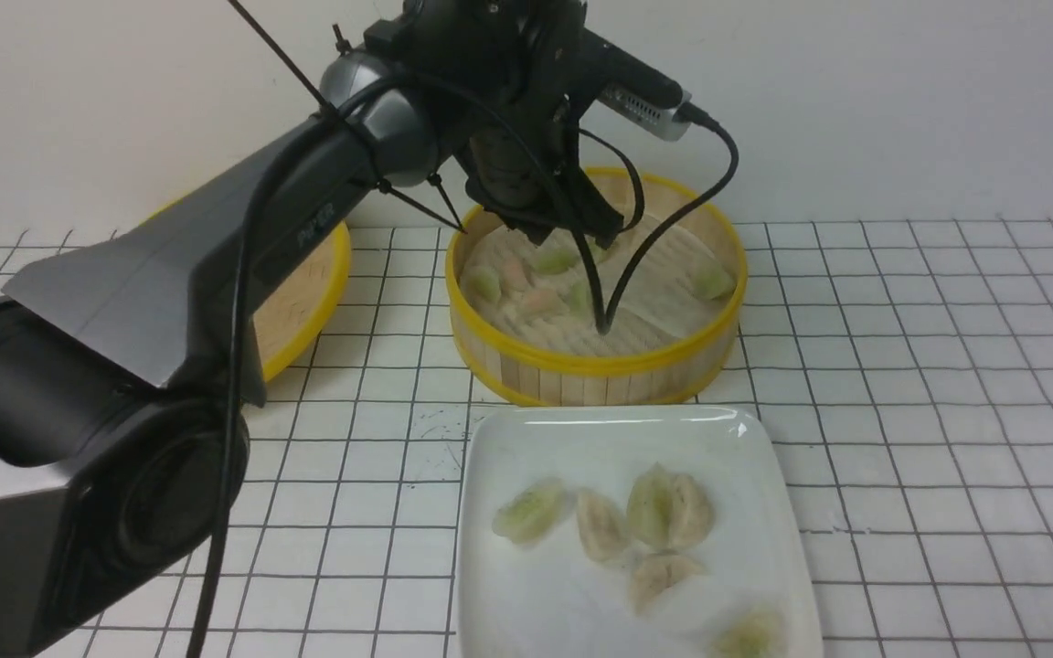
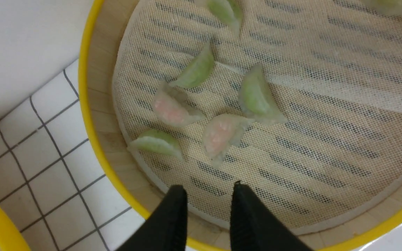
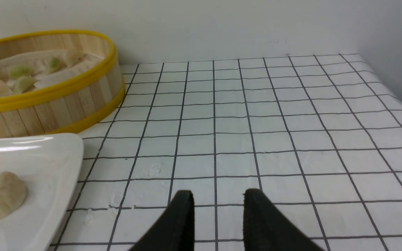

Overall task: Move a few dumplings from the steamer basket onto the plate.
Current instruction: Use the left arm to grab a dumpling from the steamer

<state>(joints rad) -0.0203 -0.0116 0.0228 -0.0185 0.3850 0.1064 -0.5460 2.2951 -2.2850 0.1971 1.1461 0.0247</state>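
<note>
Dumplings (image 2: 222,136) are lying in the basket's (image 1: 595,366) left half, others already on the plate (image 1: 618,439) nearer. The left gripper (image 2: 208,190) is hovering above the basket, slightly parted and empty, likely lining up another pick. The right gripper (image 3: 218,197), likewise parted and empty, is idling right of the plate.

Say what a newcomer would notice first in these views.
The big dark left arm reaches in from the left over the round steamer basket. Its left tool hangs open above green and pink dumplings on the liner. Nearer the camera, the white plate holds several more.
</note>
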